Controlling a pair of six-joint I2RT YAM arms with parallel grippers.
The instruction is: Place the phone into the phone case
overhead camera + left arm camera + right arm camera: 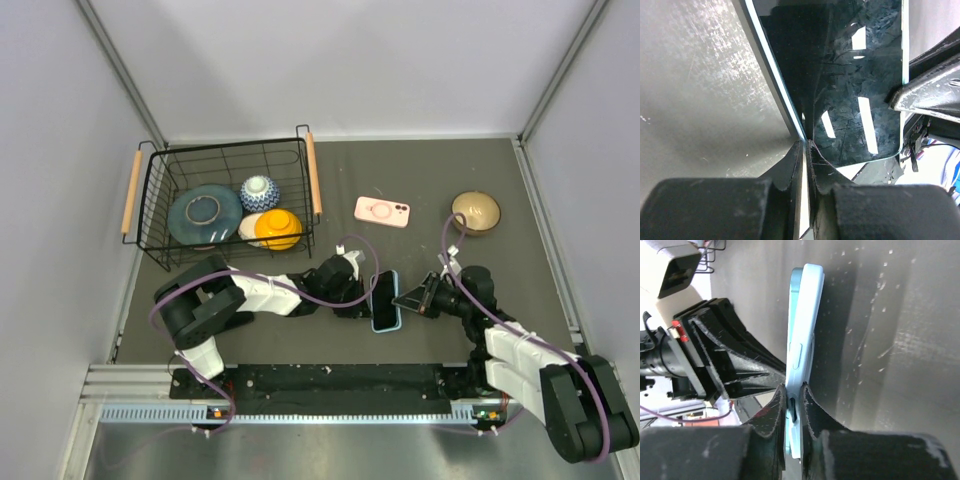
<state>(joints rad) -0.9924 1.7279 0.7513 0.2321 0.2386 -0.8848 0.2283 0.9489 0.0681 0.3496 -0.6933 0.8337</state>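
Note:
A slab with a glossy black face and light blue rim (385, 300) lies between both grippers at the table's near middle. In the right wrist view it is a light blue shell (807, 315) with a teal layer (793, 290) inside, so the phone appears to sit in a light blue case. My left gripper (368, 292) is shut on its left long edge (805, 145), beside the black screen (850, 75). My right gripper (405, 302) is shut on its right long edge (794, 390). The pink phone case (382, 211) lies back up farther away, untouched.
A black wire basket (150, 200) with wooden handles stands at the back left and holds a teal plate, a blue-white bowl and a yellow bowl. A gold bowl (476, 211) sits at the back right. Grey walls close in the table.

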